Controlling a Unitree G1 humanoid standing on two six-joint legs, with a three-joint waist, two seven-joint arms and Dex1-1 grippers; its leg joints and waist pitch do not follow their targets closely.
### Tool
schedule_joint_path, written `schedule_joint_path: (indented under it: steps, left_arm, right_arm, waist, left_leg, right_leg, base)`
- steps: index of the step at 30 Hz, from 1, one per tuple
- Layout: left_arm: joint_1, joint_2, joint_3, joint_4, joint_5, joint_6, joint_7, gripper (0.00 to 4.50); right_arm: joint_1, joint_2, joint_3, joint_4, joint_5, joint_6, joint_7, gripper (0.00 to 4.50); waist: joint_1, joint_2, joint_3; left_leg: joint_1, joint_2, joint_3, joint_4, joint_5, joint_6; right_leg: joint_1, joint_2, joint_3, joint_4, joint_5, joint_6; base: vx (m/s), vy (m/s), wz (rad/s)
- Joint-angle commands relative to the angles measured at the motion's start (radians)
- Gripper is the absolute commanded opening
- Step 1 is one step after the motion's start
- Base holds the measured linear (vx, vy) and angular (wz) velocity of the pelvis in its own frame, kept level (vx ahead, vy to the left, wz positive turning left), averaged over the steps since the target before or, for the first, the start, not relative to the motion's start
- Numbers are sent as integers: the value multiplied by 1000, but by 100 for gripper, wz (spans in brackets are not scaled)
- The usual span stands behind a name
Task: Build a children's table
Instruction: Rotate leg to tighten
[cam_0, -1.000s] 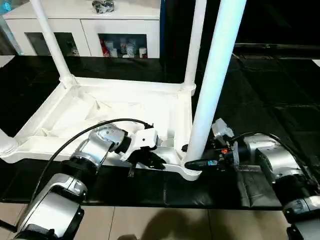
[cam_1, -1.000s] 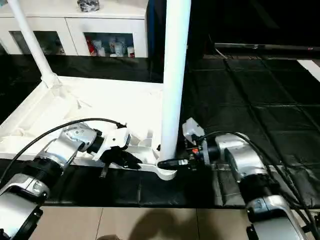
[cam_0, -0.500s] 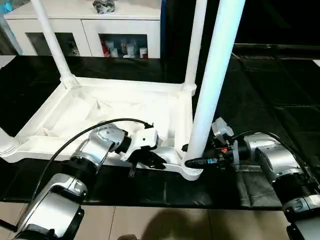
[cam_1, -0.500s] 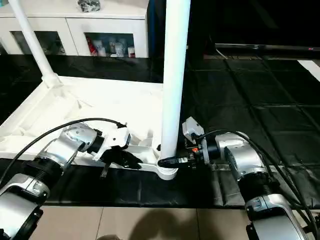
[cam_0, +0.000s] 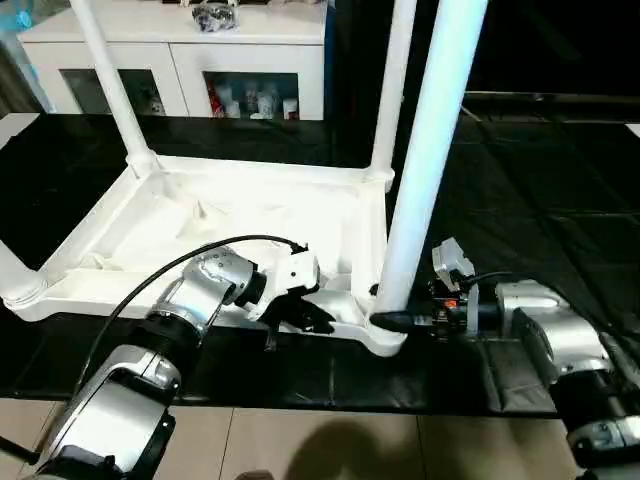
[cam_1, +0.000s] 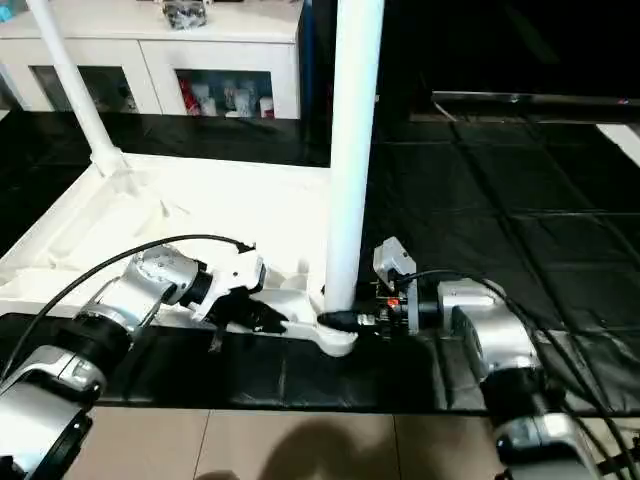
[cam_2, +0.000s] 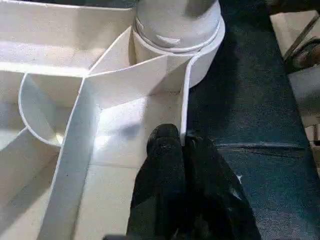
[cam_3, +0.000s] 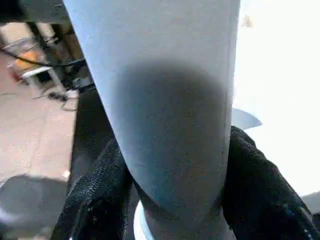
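With the upturned table top (cam_0: 230, 225) on the black sheet, the right tool (cam_0: 385, 320) clasps the near-corner leg (cam_0: 425, 150) at its socket while the clenched left tool (cam_0: 300, 318) pins the rim beside it, so an off-axis push could tilt and jam the leg.

A black sheet with square creases covered the work table, and a strip of beige tiled floor (cam_0: 330, 445) showed along its near edge. At the far side stood a white cabinet (cam_0: 180, 50) with glass-fronted shelves (cam_0: 250, 97) holding small colourful items. A dark, shiny object (cam_0: 213, 13) lay on the cabinet's top. The space behind the sheet on the right was dark.
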Motion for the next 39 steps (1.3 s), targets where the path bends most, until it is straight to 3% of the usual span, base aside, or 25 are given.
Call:
schedule_joint_path:
  steps: [1,5,12,17,28,36,39]
  left_arm:
    - [-41,-45,25,7,-7,32,125,0]
    - [-49,-59,29,12,-9,50,148,0]
    - [-58,-80,45,14,-9,86,184,0]
    - [-66,-96,53,19,-14,115,224,0]
    - [-91,-171,96,42,-13,201,389,0]
    - [-110,-233,130,53,-17,246,545,0]
    - [-110,-269,136,44,-16,251,602,0]
  right_arm:
    - [17,61,50,-24,22,39,-24,209]
    - [16,98,36,-14,3,42,-111,209]
    - [17,138,38,-17,-14,54,-191,209]
    - [4,173,33,16,-48,41,-284,209]
    - [-99,277,-38,197,-120,16,-624,203]
    - [-200,380,-100,316,-129,-8,-833,201]
    - [-260,421,-137,386,-121,-33,-919,201]
  waist:
    - [-8,-12,-60]
    - [-24,-8,-58]
    - [-32,-14,-59]
    - [-44,-12,-57]
    - [-71,-8,-54]
    - [-83,-4,-55]
    - [-88,-7,-61]
  left_leg:
    - [11,49,-23,-72,-193,45]
    - [11,47,-26,-74,-222,40]
    - [5,47,-25,-75,-191,51]
    - [6,48,-27,-77,-201,48]
    - [8,44,-29,-78,-229,35]
    - [8,47,-31,-81,-232,29]
    - [6,45,-28,-78,-210,36]
  right_leg:
    - [49,-87,60,-102,-489,-44]
    - [48,-86,55,-108,-511,-38]
    - [51,-88,59,-102,-472,-51]
    - [51,-89,61,-101,-469,-62]
    - [50,-88,59,-108,-488,-70]
    - [49,-89,62,-102,-456,-93]
    - [51,-88,68,-94,-386,-113]
  base:
    - [0,0,0]
    - [0,0,0]
    - [0,0,0]
    - [0,0,0]
    - [0,0,0]
    - [0,0,0]
    - [0,0,0]
